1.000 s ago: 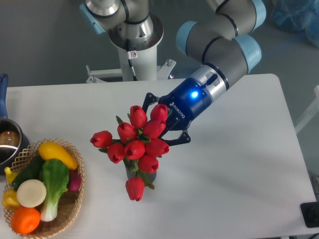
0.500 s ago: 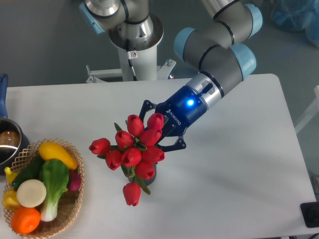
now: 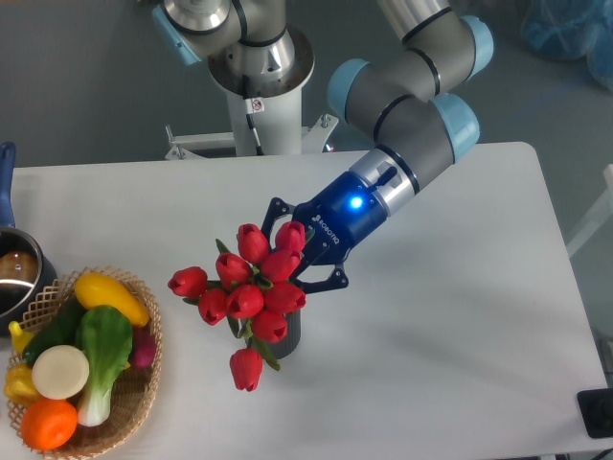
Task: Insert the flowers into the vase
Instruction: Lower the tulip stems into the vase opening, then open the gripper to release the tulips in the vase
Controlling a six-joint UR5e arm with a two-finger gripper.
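A white bench [image 3: 460,316] with rounded corners is seen from above, against a grey-blue floor. The arm's base column [image 3: 257,77] is mounted behind the rear edge. The gripper [image 3: 299,257], lit by a blue light, is angled down toward the bench centre. The flowers [image 3: 245,287] are bunched at its tip, with the stems probably gripped between the fingers, though the grip itself is hidden by the buds and cannot be told with certainty. The vase [image 3: 289,331] stands directly beneath the bunch near the bench centre; only a dark sliver of it is visible under the blooms. One bud hangs lower than the rest, in front of the vase. At the left edge, a basket [image 3: 144,383] of toy vegetables is placed, with a pot [image 3: 17,273] just behind it.
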